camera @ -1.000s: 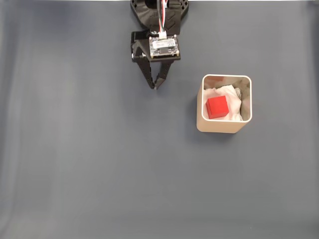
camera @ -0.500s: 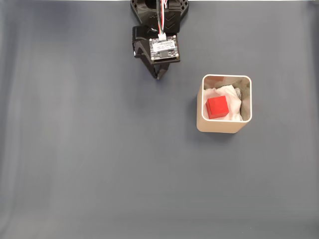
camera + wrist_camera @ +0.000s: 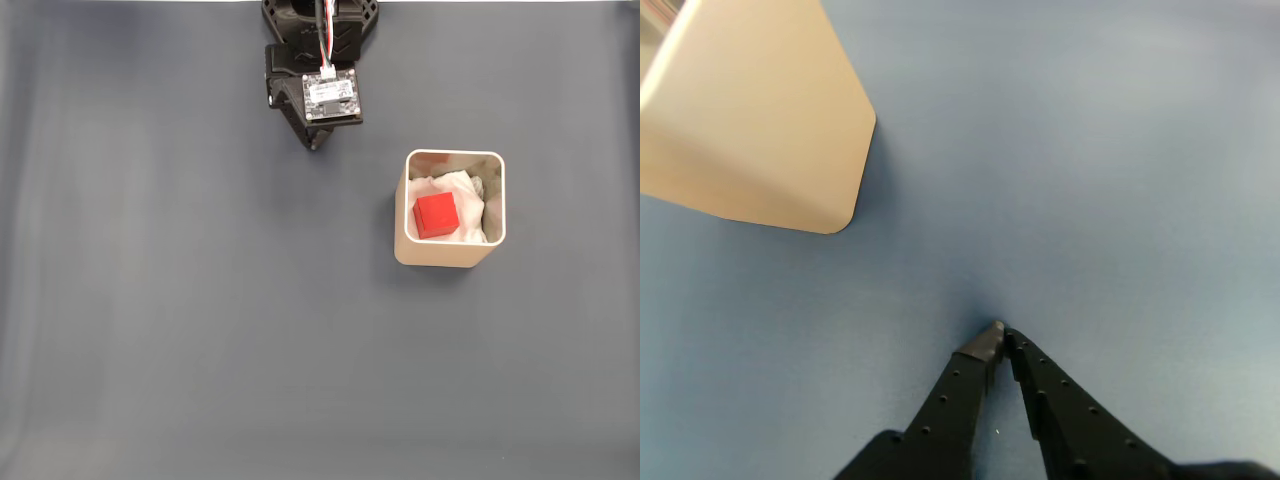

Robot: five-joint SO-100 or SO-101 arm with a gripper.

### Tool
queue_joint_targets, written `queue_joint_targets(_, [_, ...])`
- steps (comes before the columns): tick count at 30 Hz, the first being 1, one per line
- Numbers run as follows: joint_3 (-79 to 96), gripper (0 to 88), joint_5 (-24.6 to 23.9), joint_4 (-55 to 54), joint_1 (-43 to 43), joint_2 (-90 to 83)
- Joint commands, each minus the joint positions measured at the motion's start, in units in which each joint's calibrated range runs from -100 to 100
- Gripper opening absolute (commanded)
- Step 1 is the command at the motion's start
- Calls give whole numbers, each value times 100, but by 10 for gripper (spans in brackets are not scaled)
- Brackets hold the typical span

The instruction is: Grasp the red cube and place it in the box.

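Observation:
The red cube (image 3: 436, 215) lies inside the beige box (image 3: 449, 254) on white padding, right of centre in the fixed view. My black gripper (image 3: 314, 145) is drawn back near the arm's base at the top, well to the upper left of the box, with its fingers together and nothing between them. In the wrist view the gripper (image 3: 1000, 330) shows its tips touching just above the blue-grey mat, and the box's outer wall (image 3: 750, 120) fills the upper left corner. The cube is hidden there.
A plain blue-grey mat (image 3: 200, 330) covers the whole table. The arm's black base (image 3: 320, 20) stands at the top edge. Wide open room lies left of and below the box.
The gripper's fingers stayed with their tips together, and the arm folded back toward its base. The cube and box stayed still.

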Motion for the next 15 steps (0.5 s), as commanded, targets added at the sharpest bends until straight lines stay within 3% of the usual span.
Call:
queue_joint_targets(1, [64,2,-142,170,-14,-54])
queue_joint_targets(6, [64,8,-396,228,-14,-54])
queue_joint_targets(15, [64,8,-435,236,-21,-54])
